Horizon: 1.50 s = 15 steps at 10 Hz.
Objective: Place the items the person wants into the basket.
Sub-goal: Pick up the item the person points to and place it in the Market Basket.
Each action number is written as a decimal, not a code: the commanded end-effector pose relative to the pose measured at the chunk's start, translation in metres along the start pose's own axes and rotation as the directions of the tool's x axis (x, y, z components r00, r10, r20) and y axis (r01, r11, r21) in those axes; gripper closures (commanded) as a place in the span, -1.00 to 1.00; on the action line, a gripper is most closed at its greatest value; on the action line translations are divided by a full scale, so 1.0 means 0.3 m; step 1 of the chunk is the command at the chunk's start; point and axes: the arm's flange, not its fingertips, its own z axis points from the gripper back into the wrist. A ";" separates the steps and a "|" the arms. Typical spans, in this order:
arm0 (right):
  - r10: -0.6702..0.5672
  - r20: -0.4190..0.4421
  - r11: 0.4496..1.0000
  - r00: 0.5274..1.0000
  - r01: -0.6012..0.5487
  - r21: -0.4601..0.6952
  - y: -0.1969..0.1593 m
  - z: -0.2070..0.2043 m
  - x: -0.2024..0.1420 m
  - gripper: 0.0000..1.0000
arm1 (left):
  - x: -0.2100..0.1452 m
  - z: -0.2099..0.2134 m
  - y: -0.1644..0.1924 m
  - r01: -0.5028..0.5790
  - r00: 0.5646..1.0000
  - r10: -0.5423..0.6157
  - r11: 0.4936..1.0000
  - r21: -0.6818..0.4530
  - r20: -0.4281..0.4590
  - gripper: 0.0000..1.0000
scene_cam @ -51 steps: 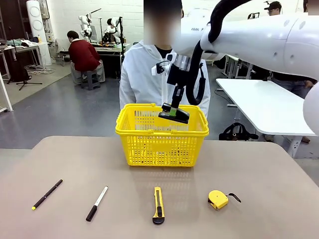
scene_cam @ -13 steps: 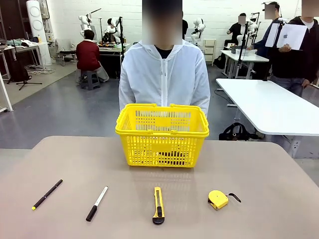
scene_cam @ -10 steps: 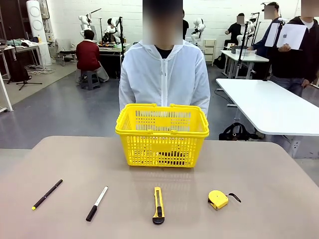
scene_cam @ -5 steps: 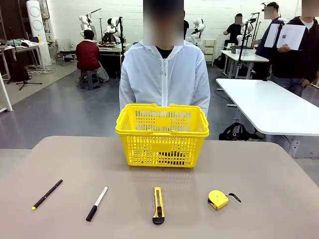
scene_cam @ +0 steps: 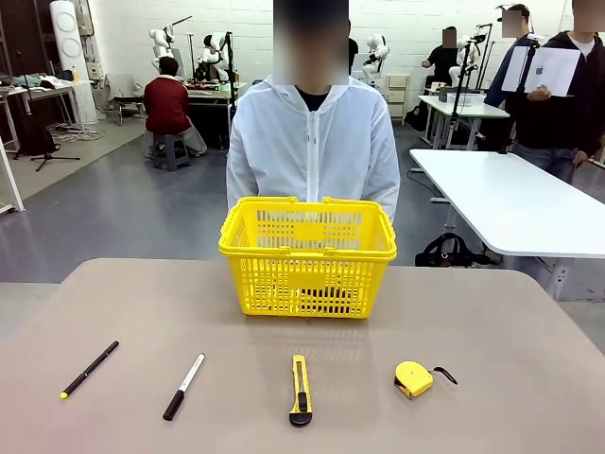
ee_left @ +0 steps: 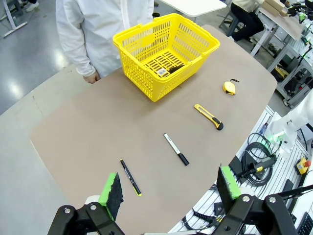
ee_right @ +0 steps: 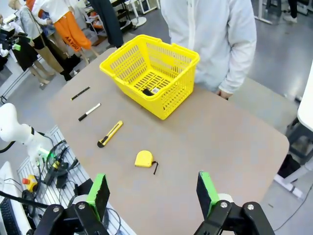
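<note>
left wrist view is showing the left claw [ee_left: 170, 185] hanging high over the surface [ee_left: 93, 137], its green pads spread wide with nothing between them. ahead of it the pen [ee_left: 130, 177] is lying nearest, then the marker [ee_left: 176, 149], then the utility knife [ee_left: 209, 116], and farthest along the row the tape measure [ee_left: 228, 87] — all four lying flat, well apart from the claw. beyond them the basket [ee_left: 146, 83] is standing upright with a small dark thing [ee_left: 171, 71] lying on its floor. the person [ee_left: 93, 29] is standing just behind it, one hand [ee_left: 91, 77] hanging near the surface's far edge. right wrist view is showing the right claw [ee_right: 152, 190] also spread and gripping nothing — the tape measure is lying closest ahead of it, the utility knife a little farther, and the marker and pen farther again, off to one side of the basket.
</note>
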 end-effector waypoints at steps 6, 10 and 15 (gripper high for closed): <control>0.005 0.009 1.000 1.000 -0.005 0.012 0.000 0.000 -0.001 -0.86 | -0.006 -0.002 0.003 0.011 1.000 -0.011 1.000 -0.002 0.007 -1.00; 0.005 0.009 1.000 1.000 -0.005 0.012 0.000 0.000 -0.001 -0.86 | -0.006 -0.002 0.003 0.011 1.000 -0.011 1.000 -0.002 0.007 -1.00; 0.005 0.009 1.000 1.000 -0.005 0.012 0.000 0.000 -0.001 -0.86 | -0.006 -0.002 0.003 0.011 1.000 -0.011 1.000 -0.002 0.007 -1.00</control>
